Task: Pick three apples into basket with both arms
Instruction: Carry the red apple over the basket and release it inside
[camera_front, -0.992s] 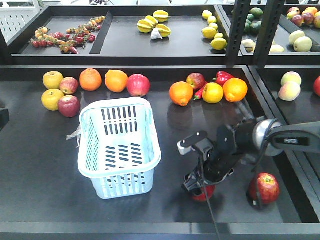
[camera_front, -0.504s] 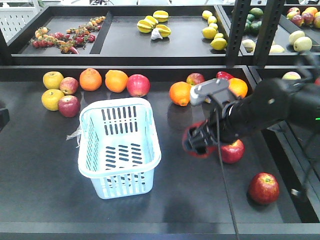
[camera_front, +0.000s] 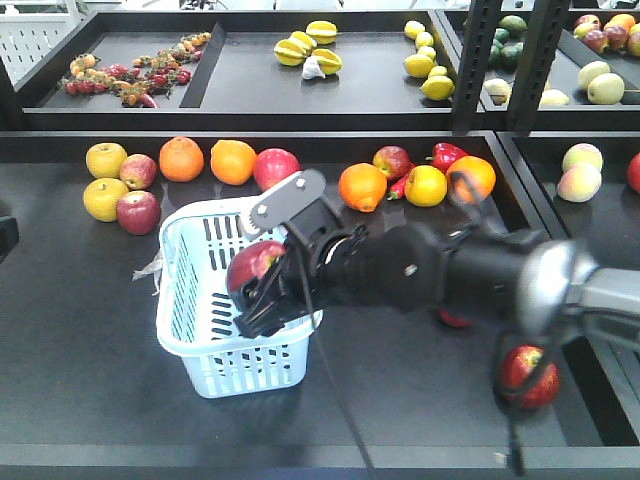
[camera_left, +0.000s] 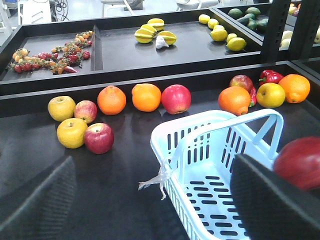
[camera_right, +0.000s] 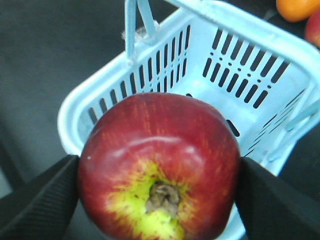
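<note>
The right pincer (camera_front: 260, 288) is clenched on a red apple (camera_front: 250, 264) above the basket (camera_front: 230, 375); let go too near its edge, it might bounce out across the tabletop (camera_front: 80, 310).

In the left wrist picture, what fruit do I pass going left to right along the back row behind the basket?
yellow apple → pinkish apple → orange → second orange → red apple → third orange → yellow fruit → last orange
</note>
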